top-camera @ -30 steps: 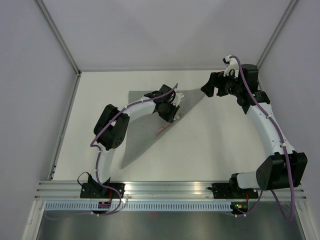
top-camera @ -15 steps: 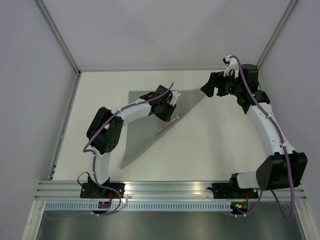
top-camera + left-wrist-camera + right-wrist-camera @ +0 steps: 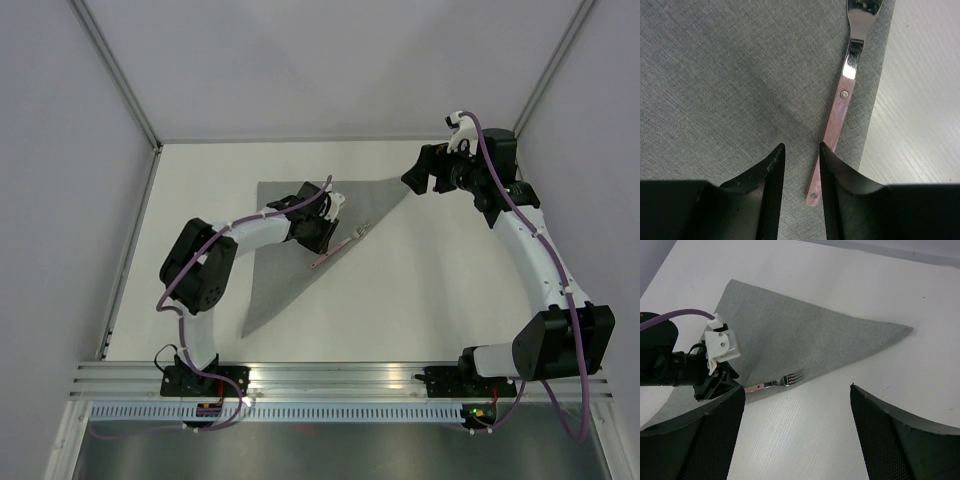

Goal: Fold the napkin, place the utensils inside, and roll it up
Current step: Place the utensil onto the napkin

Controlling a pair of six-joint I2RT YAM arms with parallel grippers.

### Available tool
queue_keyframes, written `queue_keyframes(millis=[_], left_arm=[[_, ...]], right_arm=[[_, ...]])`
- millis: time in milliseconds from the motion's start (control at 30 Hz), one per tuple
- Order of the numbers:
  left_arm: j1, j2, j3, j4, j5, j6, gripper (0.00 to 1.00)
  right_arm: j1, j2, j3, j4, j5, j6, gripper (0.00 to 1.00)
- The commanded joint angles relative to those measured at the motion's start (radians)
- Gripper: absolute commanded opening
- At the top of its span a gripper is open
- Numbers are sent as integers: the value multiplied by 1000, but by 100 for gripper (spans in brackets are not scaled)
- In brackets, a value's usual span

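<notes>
The grey napkin lies folded into a triangle on the white table. A fork with a pink handle rests along its diagonal edge, tines toward the back right. My left gripper hovers low over the napkin just left of the fork's handle. Its jaws stand a little apart with the end of the fork's handle showing between them, and the fork lies flat beside the right finger. My right gripper hangs wide open above the napkin's far right corner. From there the fork and napkin show below my right gripper.
The table is walled at the left, back and right. The aluminium rail carrying both arm bases runs along the near edge. No other utensil shows.
My left arm has drawn its gripper leftward over the napkin, along the fork toward its handle end, with the elbow swinging left. The fork stays on the cloth. The right arm has not moved.
</notes>
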Motion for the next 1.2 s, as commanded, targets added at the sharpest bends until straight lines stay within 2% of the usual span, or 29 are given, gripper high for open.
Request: queue_keyframes(millis=[0, 533, 1167], left_arm=[[14, -75, -24, 52, 33, -23, 39], [28, -83, -76, 73, 172, -14, 40], [28, -75, -111, 83, 189, -15, 39]], right_arm=[[6, -30, -9, 13, -8, -3, 91], [6, -42, -14, 14, -11, -7, 90], [6, -39, -16, 13, -3, -4, 90]])
